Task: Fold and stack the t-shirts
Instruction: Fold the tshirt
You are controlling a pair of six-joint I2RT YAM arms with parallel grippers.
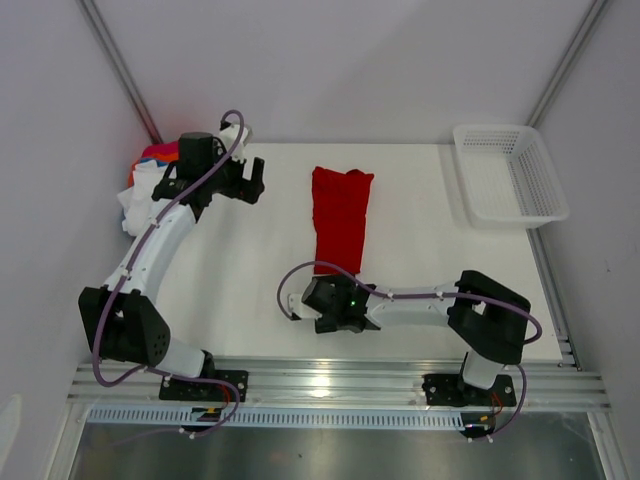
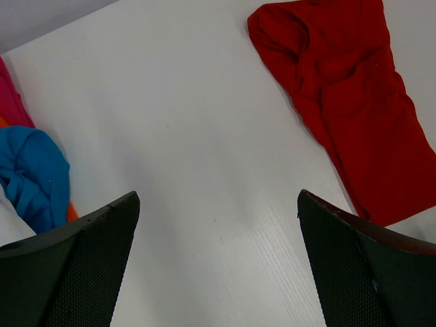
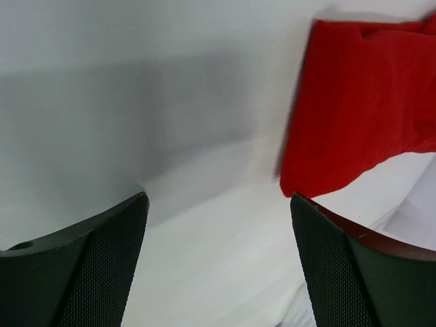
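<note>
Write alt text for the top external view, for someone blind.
A red t-shirt folded into a strip lies mid-table, the open left gripper beside its far end, the open right gripper at its near end. Other t-shirts lie piled far left, a white basket far right.

White arms [image 1: 150, 245], blk joints [image 1: 135, 325] (purple cables [image 1: 318, 264])

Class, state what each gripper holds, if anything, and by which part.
Nothing is held. The left gripper and the right gripper both stand open and empty; the red t-shirt lies free of both.
</note>
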